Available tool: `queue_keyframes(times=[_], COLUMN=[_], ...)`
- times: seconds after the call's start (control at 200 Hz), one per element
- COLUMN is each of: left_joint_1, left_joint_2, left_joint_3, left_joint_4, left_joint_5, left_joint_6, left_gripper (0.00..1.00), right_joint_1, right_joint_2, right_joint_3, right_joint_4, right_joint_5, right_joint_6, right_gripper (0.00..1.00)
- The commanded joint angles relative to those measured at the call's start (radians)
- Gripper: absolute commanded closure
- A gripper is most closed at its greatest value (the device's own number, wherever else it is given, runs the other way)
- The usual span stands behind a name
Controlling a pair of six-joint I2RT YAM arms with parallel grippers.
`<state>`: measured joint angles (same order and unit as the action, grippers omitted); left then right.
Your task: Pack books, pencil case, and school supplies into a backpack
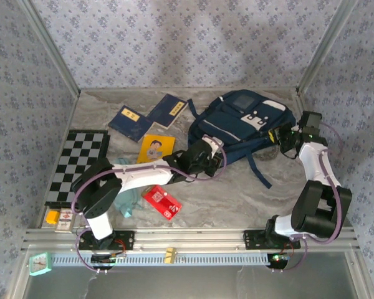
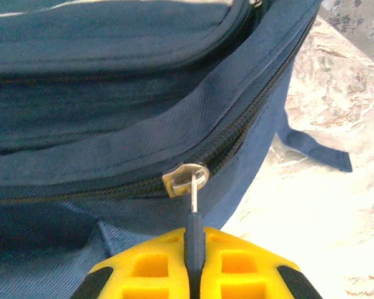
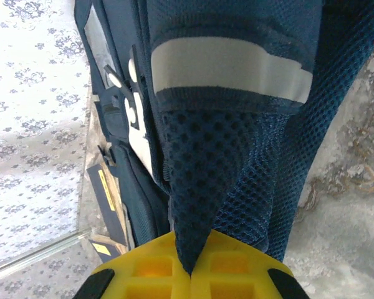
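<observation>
Light: bright, even, overhead; shadows soft. Glare: table [image 2: 336, 212] washed out, L wrist view. Dark: backpack [image 2: 112, 93], low detail. Focus: top view sharp; wrist close-ups sl. soft.

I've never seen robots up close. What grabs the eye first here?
A big navy backpack lies back right on the table. The left gripper pinches its zipper pull, the right gripper pinches its mesh fabric. A yellow book and a red packet lie left of it.
</observation>
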<state>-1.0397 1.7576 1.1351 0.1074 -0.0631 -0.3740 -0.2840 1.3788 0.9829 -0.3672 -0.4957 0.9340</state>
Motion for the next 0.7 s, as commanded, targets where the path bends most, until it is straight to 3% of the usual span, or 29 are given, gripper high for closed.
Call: queue_keyframes(times=[0.0, 0.295, 0.53, 0.695], left_joint_1=[0.004, 0.009, 0.009, 0.009], left_joint_2=[0.033, 0.072, 0.074, 0.065], left_joint_3=[0.081, 0.128, 0.131, 0.115], left_joint_4=[-0.007, -0.014, -0.006, 0.021], left_joint_5=[0.043, 0.034, 0.045, 0.055], left_joint_6=[0.02, -0.004, -0.008, -0.009], left_gripper=[1.0, 1.0, 1.0, 1.0], right_joint_1=[-0.017, -0.043, 0.009, 0.127], right_joint_2=[-0.004, -0.056, -0.24, -0.342], right_joint_3=[0.042, -0.024, -0.073, -0.228], right_joint_4=[0.011, -0.141, -0.321, -0.207], right_joint_5=[0.006, -0.058, -0.012, -0.071], right_joint_6=[-0.094, -0.202, -0.218, -0.034], right_gripper=[0.9, 0.34, 0.1, 0.0])
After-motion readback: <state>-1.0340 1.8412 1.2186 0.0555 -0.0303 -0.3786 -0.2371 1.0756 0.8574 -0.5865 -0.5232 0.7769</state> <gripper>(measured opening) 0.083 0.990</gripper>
